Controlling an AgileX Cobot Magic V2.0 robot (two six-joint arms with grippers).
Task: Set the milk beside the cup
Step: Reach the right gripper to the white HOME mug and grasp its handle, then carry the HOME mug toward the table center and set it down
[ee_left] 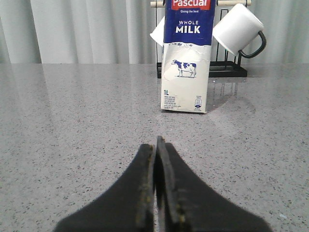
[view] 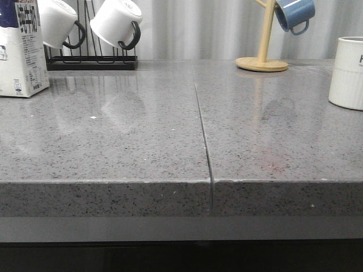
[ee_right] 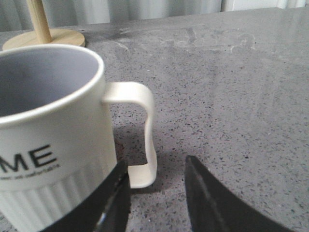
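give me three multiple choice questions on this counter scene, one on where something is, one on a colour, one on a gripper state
1. In the front view, where does the tall white milk carton with the dark blue top stand on the grey speckled counter?
A. far left
B. centre
C. far right

2. What colour is the mug hanging on the wooden mug tree?
A. red
B. blue
C. green

3. How does the left gripper stand?
A. shut on the carton
B. wide open
C. shut on nothing

Answers:
1 A: the carton is at the left edge, opposite the cream ribbed ceramic mug on the right.
2 B: the hanging mug is plainly blue.
3 C: the left wrist view shows the fingers pressed together, with the carton standing well beyond them.
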